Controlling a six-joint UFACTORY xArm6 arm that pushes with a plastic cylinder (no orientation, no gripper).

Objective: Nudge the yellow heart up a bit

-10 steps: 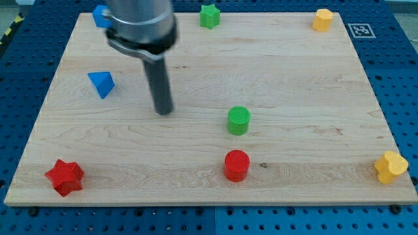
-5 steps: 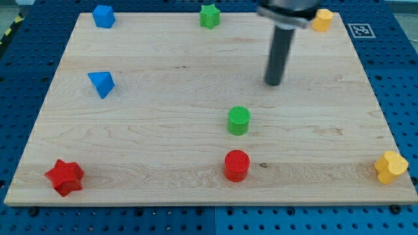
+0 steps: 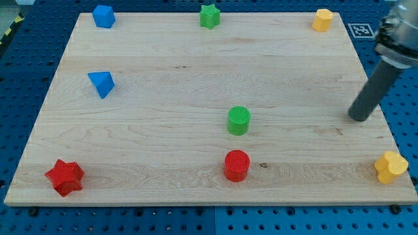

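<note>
The yellow heart [image 3: 390,167] lies at the board's bottom right corner, near the right edge. My tip [image 3: 358,119] rests on the board at the right side, above and a little left of the heart, well apart from it. The dark rod leans up to the view's right edge.
A green cylinder [image 3: 239,121] and a red cylinder [image 3: 237,165] sit mid-board. A red star [image 3: 64,177] is bottom left, a blue triangle [image 3: 101,83] at left, a blue block [image 3: 103,15], a green star [image 3: 209,15] and a yellow block [image 3: 322,19] along the top.
My tip has swept from the board's left-centre across to the right side, and now stands up and to the left of the yellow heart. No block has moved.
</note>
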